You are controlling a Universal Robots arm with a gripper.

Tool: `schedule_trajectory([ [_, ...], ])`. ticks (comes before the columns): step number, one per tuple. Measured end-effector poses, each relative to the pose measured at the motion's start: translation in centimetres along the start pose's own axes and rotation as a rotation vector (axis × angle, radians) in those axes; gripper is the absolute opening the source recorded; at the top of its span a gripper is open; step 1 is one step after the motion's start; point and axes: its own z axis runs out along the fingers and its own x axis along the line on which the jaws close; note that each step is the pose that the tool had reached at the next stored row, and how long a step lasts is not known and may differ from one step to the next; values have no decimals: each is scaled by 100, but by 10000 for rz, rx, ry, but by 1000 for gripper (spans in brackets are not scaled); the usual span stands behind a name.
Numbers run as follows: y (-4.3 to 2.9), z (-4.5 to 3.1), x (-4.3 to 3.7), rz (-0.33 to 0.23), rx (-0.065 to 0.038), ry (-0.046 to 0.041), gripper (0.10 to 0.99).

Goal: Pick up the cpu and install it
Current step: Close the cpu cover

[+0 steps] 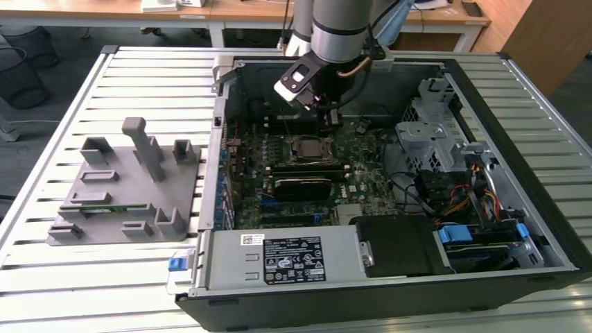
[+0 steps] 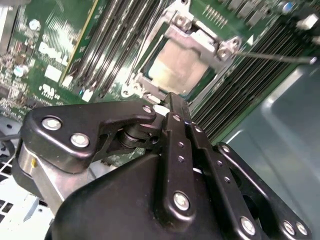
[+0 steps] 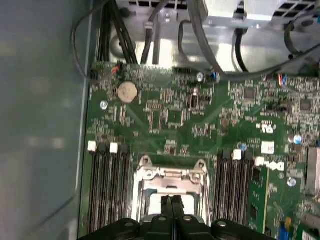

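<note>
Your hand (image 3: 171, 201) hangs fully closed and empty just above the cpu (image 2: 180, 67), seemingly seated in the socket frame (image 3: 145, 175); pressing off-centre could tilt and damage it.

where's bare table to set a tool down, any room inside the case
Bare slatted table lies behind the grey fixture, in front of it toward the near edge, and in a strip along the exterior view's right of the computer case. Inside the case it is crowded: the gripper hangs over the socket, cables fill the exterior view's right.
</note>
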Motion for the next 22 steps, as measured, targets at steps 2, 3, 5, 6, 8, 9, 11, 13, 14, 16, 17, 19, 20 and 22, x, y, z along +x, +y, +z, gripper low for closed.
schedule_trajectory([
  [2, -40, 0, 3, -33, 0, 3, 106],
  [3, -53, 0, 4, -91, 0, 3, 106],
  [5, -74, 3, 5, -232, 1, 9, 106],
  [6, -87, 4, 5, -293, 2, 10, 106],
  [8, -100, 5, 6, -321, 3, 21, 106],
  [9, -101, 5, 5, -321, 2, 24, 106],
  [11, -109, 6, 3, -322, 0, 28, 106],
  [13, -116, 5, 2, -325, 1, 27, 106],
  [14, -119, 5, 2, -326, 1, 26, 106],
  [16, -134, 6, 3, -326, 1, 27, 106],
  [17, -147, 7, 3, -326, 0, 28, 106],
  [19, -182, 10, 6, -327, 1, 27, 106],
  [20, -201, 14, 7, -328, 1, 27, 106],
  [22, -242, 22, 9, -333, 2, 26, 106],
])
